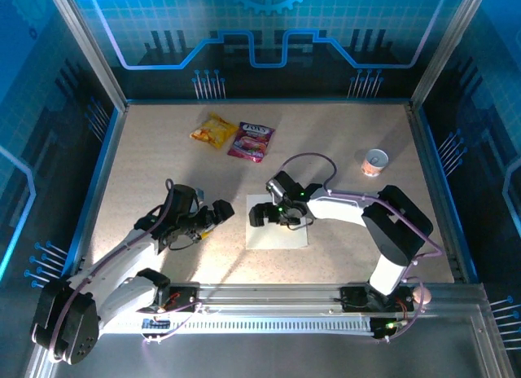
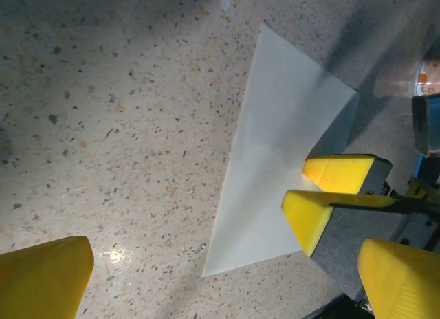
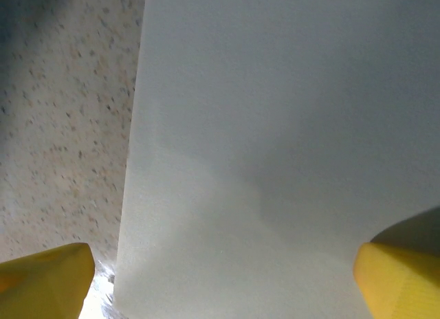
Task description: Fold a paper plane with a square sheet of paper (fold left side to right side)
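The square sheet of paper (image 1: 278, 231) lies flat and unfolded on the speckled table, near the middle. My right gripper (image 1: 275, 217) hovers low over the sheet's upper half. In the right wrist view its jaws stand open over the paper (image 3: 275, 126), one yellow fingertip (image 3: 45, 278) past the left edge, nothing between them. My left gripper (image 1: 221, 215) is just left of the sheet, open and empty. In the left wrist view the paper (image 2: 275, 154) lies ahead, with the right gripper's yellow fingers (image 2: 313, 219) over its right part.
A yellow snack packet (image 1: 213, 130) and a pink one (image 1: 251, 141) lie at the back of the table. A small round white cup-like object (image 1: 375, 161) stands at the back right. Metal rails and blue walls enclose the table.
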Robot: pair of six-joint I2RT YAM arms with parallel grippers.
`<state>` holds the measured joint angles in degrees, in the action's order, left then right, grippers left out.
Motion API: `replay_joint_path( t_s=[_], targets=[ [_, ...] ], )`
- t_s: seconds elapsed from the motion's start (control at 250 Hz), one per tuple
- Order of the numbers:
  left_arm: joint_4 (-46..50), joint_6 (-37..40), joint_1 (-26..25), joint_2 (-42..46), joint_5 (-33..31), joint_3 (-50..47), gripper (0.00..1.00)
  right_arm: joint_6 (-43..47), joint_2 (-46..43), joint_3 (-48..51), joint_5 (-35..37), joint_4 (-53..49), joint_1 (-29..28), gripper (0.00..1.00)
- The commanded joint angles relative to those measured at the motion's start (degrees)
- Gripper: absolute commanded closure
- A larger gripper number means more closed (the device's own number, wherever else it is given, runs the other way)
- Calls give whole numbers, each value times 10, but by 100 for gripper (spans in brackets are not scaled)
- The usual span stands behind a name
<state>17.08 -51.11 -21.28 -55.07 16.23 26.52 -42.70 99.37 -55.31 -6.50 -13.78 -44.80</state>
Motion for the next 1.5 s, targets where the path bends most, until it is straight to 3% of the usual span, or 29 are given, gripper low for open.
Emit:
replay_joint_path(
  t_s=[0.0, 0.148, 0.308, 0.519, 0.723, 0.867, 1.171, 1.498],
  targets=[
    [27, -9, -5, 5, -5, 18, 0, -20, 42, -13, -2, 23, 12, 1],
    [26, -9, -4, -1, 5, 21, 0, 11, 48, -62, -11, -5, 17, 1],
    [10, -7, -5, -23, 28, 31, 5, 51, -3, -81, -2, -51, 21, 1],
    [-93, -34, -24, -94, 81, 45, 34, 120, -52, -80, 41, -121, 86, 1],
    [-124, -35, -72, -200, 65, 89, 45, 186, 7, -129, 79, -177, 135, 1],
    [-127, -31, -99, -256, 32, 117, 46, 215, 53, -173, 94, -195, 138, 1],
    [-145, -33, -121, -349, 27, 147, 48, 225, 118, -205, 98, -201, 130, 1],
    [-152, -42, -134, -377, 10, 134, 48, 210, 133, -185, 84, -199, 108, 1]
  ],
)
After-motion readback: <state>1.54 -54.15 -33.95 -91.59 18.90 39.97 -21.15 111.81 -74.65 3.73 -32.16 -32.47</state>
